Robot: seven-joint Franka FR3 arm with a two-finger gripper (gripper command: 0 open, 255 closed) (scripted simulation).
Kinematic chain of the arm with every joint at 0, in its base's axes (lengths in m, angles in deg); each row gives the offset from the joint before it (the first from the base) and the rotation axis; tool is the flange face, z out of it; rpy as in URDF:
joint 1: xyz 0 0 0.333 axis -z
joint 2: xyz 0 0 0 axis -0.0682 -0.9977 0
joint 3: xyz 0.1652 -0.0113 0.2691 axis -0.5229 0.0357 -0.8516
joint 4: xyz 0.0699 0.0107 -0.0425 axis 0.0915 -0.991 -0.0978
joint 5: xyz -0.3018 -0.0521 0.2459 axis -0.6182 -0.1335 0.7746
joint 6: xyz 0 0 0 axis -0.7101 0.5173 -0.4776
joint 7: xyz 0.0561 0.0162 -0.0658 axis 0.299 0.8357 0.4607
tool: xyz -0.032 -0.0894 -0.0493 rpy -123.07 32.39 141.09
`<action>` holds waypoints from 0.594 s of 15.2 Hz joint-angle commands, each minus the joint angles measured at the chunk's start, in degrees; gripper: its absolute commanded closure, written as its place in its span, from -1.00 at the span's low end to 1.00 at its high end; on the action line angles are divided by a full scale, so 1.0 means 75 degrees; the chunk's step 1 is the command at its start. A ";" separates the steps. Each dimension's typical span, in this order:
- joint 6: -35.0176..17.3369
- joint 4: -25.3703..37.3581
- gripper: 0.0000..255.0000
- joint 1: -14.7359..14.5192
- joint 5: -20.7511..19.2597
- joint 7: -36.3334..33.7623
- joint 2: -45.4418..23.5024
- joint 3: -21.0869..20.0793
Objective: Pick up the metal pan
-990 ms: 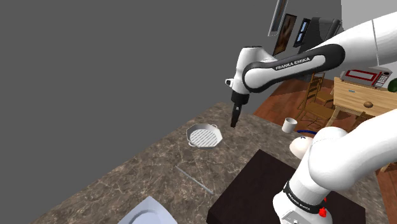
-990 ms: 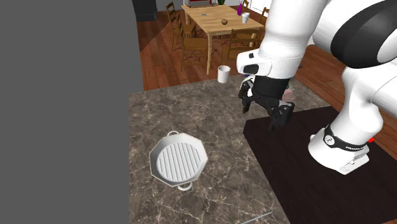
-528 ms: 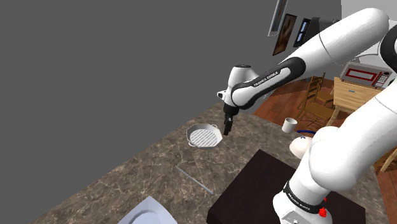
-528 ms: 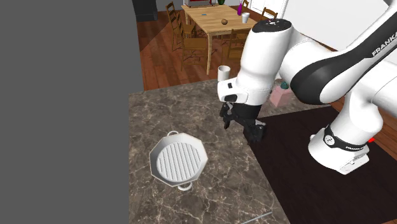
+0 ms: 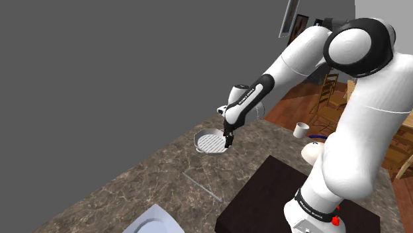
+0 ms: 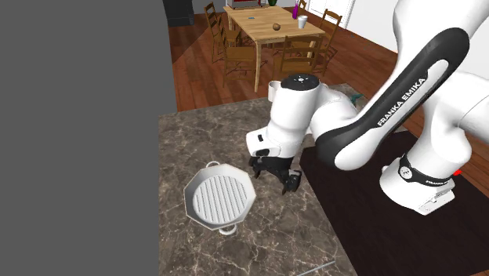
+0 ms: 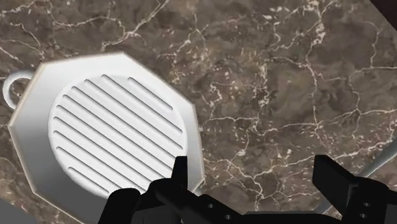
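shoulder: pan flat on counter, tool low at its near edge | second exterior: tool just beside pan, not centred | wrist: tool spread, empty, mostly over bare counter | risk: descending here likely strikes the pan's edge or closes on nothing

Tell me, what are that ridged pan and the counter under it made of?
The pan is drawn pale grey-white with a dull, even finish and a ridged base. It could be metal or enamel; the look leaves that open. The counter seems to be stone like marble: dark brown mottling crossed by thin white veins.
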 commanded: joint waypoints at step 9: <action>-0.1564 0.1576 -1.00 0.1170 0.1728 0.2541 -0.2825 -0.1505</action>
